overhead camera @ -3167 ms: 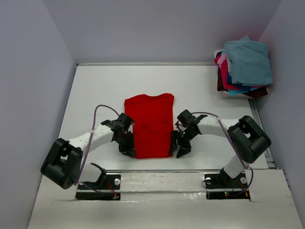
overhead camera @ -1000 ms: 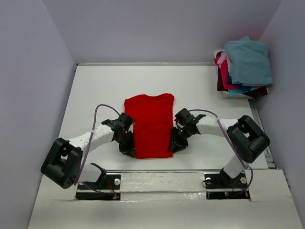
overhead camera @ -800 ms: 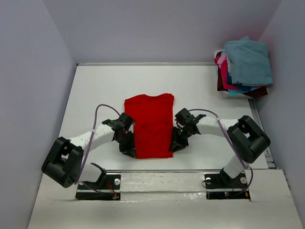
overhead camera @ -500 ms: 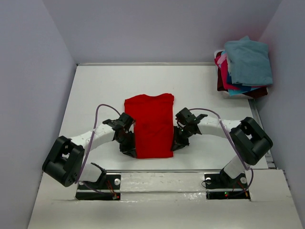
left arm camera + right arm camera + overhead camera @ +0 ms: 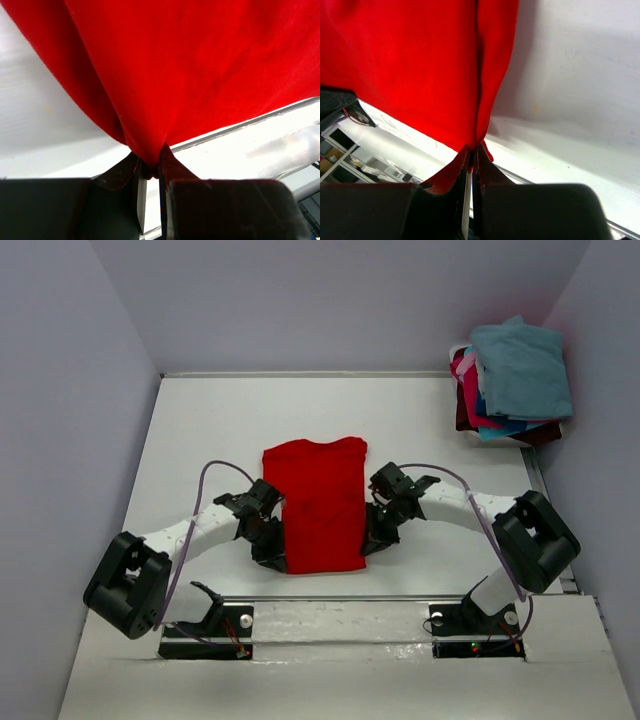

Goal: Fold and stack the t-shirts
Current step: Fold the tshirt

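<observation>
A bright red t-shirt (image 5: 315, 502) lies folded lengthwise into a narrow strip in the middle of the white table (image 5: 220, 420). My left gripper (image 5: 273, 556) is shut on its near left corner, and red cloth (image 5: 190, 70) is bunched between the jaws in the left wrist view. My right gripper (image 5: 370, 540) is shut on the near right corner, with the red cloth (image 5: 420, 65) pinched thin between its jaws. Both corners are raised a little off the table. More t-shirts (image 5: 512, 380), teal-blue on top with pink, blue and dark maroon below, sit piled at the back right.
Grey walls close in the table on the left, back and right. A metal strip (image 5: 340, 598) runs along the near edge, just in front of the red shirt's hem. Both arm bases (image 5: 205, 632) are bolted below it.
My right gripper has closed on the shirt's near right corner and moved slightly up and away from the near edge. The left gripper has kept its grip and stayed at the same height.
</observation>
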